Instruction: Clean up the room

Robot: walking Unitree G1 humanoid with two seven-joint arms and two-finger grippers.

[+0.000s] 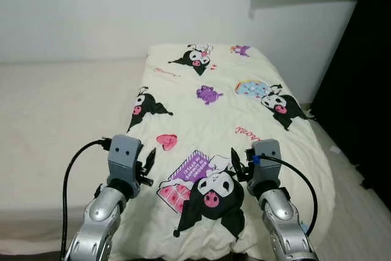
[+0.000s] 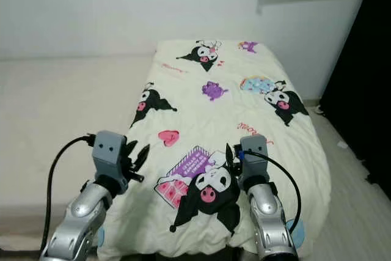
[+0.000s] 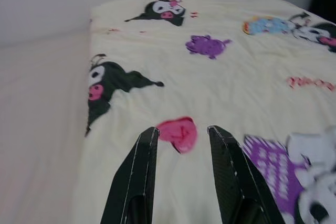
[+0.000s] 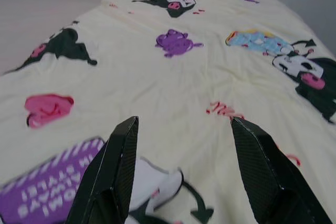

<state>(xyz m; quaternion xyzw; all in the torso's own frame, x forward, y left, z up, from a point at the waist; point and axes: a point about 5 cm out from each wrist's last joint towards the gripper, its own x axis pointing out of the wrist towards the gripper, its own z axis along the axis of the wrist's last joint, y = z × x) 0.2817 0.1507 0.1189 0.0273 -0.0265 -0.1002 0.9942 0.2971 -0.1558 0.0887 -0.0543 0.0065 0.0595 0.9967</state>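
Both grippers, left [image 1: 148, 162] and right [image 1: 236, 162], hover spread over one cartoon-printed blanket [image 1: 226, 114] beside one bare mattress [image 1: 55, 120].

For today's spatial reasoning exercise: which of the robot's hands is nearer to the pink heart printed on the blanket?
The left. The left hand hovers just beside the pink heart, which lies slightly ahead of its fingers. The right hand is farther off, across the blanket to the right of the purple print.

A white wall [image 1: 122, 10] stood behind the bed [image 1: 55, 120]. Dark furniture [image 1: 360, 90] was at the right, above a pale floor [image 1: 357, 212].
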